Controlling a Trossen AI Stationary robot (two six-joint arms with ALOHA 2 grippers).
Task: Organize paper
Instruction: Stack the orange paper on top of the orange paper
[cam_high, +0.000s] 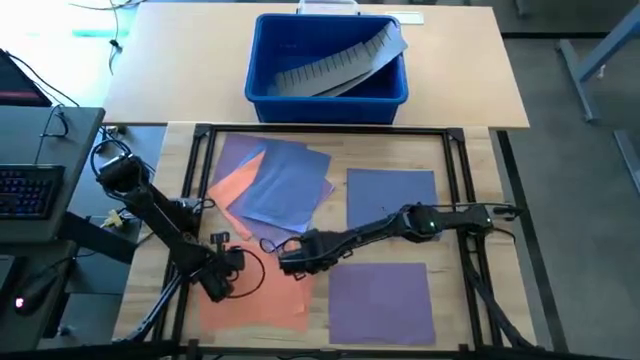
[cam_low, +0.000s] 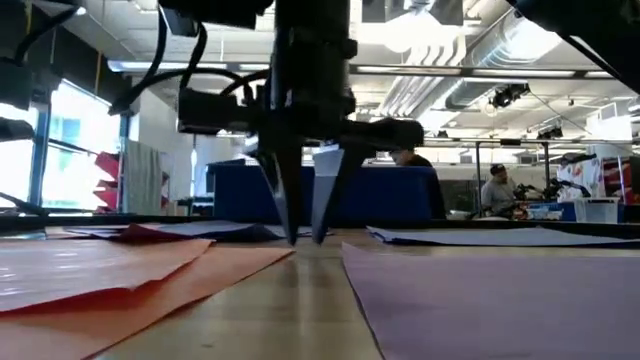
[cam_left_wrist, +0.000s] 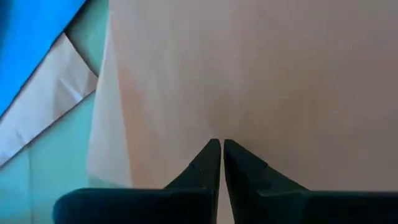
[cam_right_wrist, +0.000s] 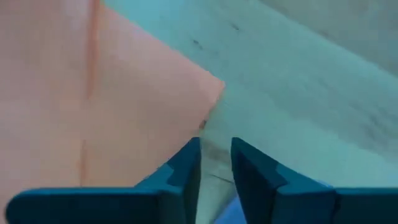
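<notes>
Orange, purple and blue sheets of paper lay spread over the wooden bench (cam_high: 330, 170) inside its black frame. Large overlapping orange sheets (cam_high: 262, 300) sat at the near left part of the bench, under the left gripper (cam_high: 222, 285), whose two fingers (cam_left_wrist: 205, 163) were pressed together with only a hairline between their tips, holding nothing that could be seen; in the left wrist view they pointed at the pale orange surface.

Toward the far left corner lay an overlapping heap: a blue-purple sheet (cam_high: 288, 185) on top, another orange sheet (cam_high: 232, 185) sticking out from under it toward the left edge, and another purple sheet (cam_high: 238, 153) beneath, toward the far edge.

The right gripper (cam_high: 292, 262) reached in from the right edge to the middle of the bench, just beside the right edge of the large orange sheets. Its fingers (cam_right_wrist: 186, 163) stood slightly apart, a narrow gap between them, closed on nothing, their tips close above bare wood near one sheet's corner.

Two sheets lay flat on the right half, a blue one toward the far edge (cam_high: 392, 195), a purple one at the near edge (cam_high: 382, 300), apart from each other.

Beyond the bench, on a separate tabletop, stood a blue bin (cam_high: 328, 90) holding a grey ridged strip (cam_high: 335, 65).
</notes>
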